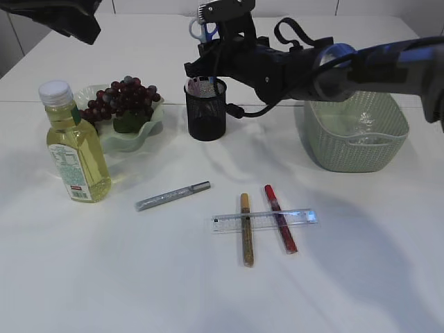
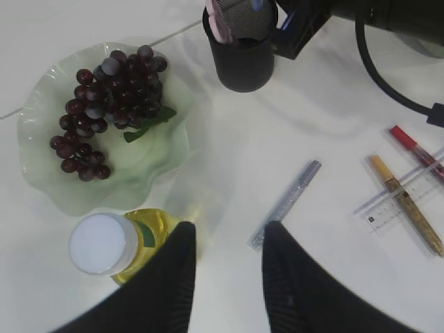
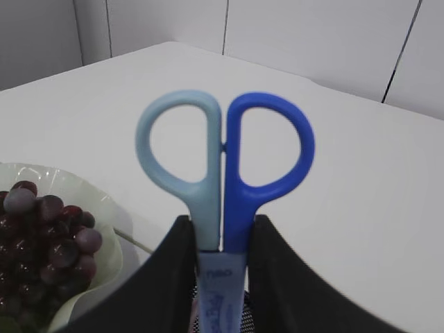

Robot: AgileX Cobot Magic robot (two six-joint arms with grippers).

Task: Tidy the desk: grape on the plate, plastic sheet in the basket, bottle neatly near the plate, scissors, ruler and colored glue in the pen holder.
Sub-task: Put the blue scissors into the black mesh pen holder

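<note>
Over the mesh pen holder (image 1: 206,109), right gripper (image 3: 220,239) pinches plastic-handled scissors (image 3: 223,163); left gripper (image 2: 229,257) gapes empty.

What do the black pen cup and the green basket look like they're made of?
The pen cup looks like black metal mesh: fine perforated walls, matte finish. The basket looks like pale green moulded plastic with a woven-pattern wall, slightly glossy; it could be something else.

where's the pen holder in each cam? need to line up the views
Exterior view: black mesh pen holder at upper centre, right of the plate, under the right gripper.
Left wrist view: top centre, cut by the upper edge.
Right wrist view: only a sliver of mesh at the bottom edge, behind the scissors.
Shared landmark: the grapes on the green plate, left of the holder in all three.
</note>
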